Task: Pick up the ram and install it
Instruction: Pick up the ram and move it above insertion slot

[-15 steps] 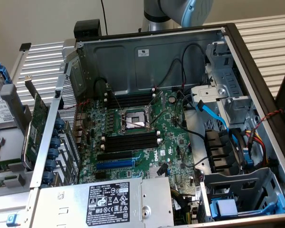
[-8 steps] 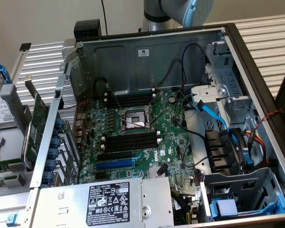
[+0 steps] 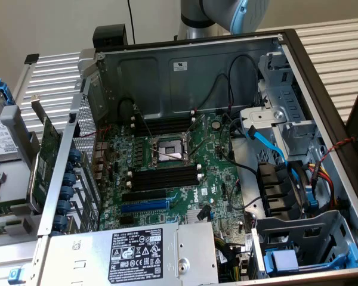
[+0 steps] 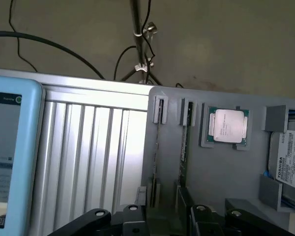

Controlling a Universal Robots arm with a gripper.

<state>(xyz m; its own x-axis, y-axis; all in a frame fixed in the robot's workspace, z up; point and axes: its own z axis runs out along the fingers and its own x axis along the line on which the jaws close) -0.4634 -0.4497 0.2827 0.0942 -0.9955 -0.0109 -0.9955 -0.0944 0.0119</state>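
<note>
Ribbed metal table (image 4: 88, 157) is carrying a gray tray (image 4: 211, 187). We're seeing the ram (image 4: 185, 152) standing on edge in one tray slot, with a second thin stick (image 4: 156, 147) sitting in the slot beside it. We're reading the gripper (image 4: 164, 223) as partly open and gripping nothing, hovering just short of the ram's near end. CPU (image 4: 227, 125) and hard drive (image 4: 287, 157) are lying in the tray on the ram's other side. In the exterior view the case (image 3: 197, 65) is lying open, its black memory slots (image 3: 164, 177) sitting empty, and the arm (image 3: 227, 15) is hanging behind it.
</note>
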